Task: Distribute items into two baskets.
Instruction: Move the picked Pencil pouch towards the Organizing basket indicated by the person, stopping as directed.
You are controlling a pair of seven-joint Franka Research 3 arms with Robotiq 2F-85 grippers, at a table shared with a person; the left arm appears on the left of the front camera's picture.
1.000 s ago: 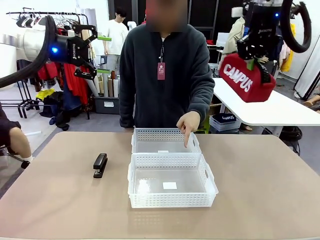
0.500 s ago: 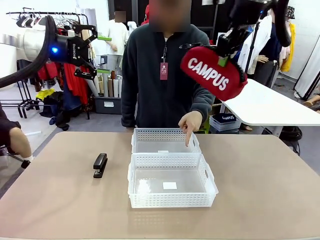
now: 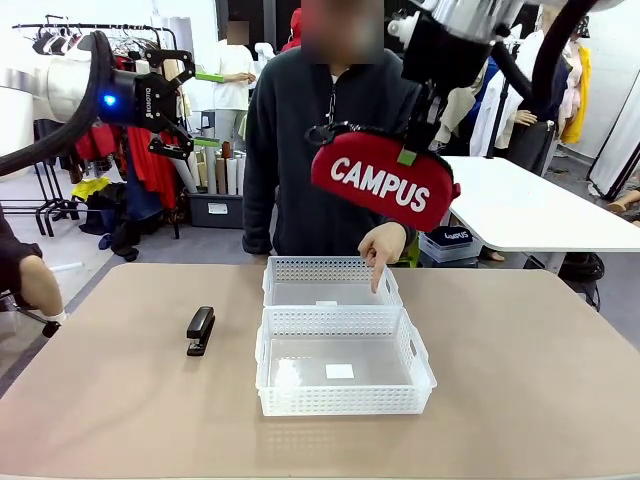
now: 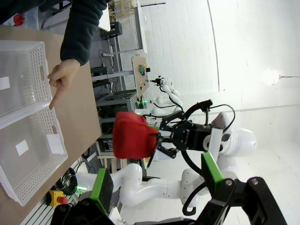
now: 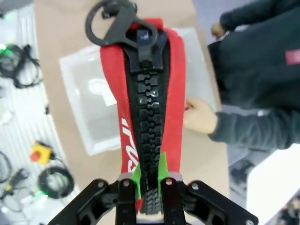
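Observation:
My right gripper (image 3: 409, 153) is shut on the red "CAMPUS" zip pouch (image 3: 381, 189) and holds it high over the table, in front of the person's chest. In the right wrist view the pouch (image 5: 150, 93) hangs zipper-up from my gripper (image 5: 150, 180), with a basket (image 5: 77, 98) under it. The two white lattice baskets stand end to end mid-table, the near one (image 3: 340, 400) and the far one (image 3: 320, 268). The person's hand (image 3: 378, 250) points a finger into the far basket. The black stapler (image 3: 200, 330) lies left of the baskets. My left gripper (image 3: 165, 100) hangs open, high at the left.
The left wrist view shows its green-padded fingers (image 4: 102, 190) apart, the pouch (image 4: 133, 135) held by the other arm, both baskets (image 4: 42, 173) and the person's pointing hand (image 4: 63, 77). Bare tabletop (image 3: 520, 380) spreads right of the baskets. Clothes racks stand behind.
My right arm has swung the pouch from the upper right leftward and lower, to above the far side of the baskets. The left arm, stapler and pointing hand have stayed put.

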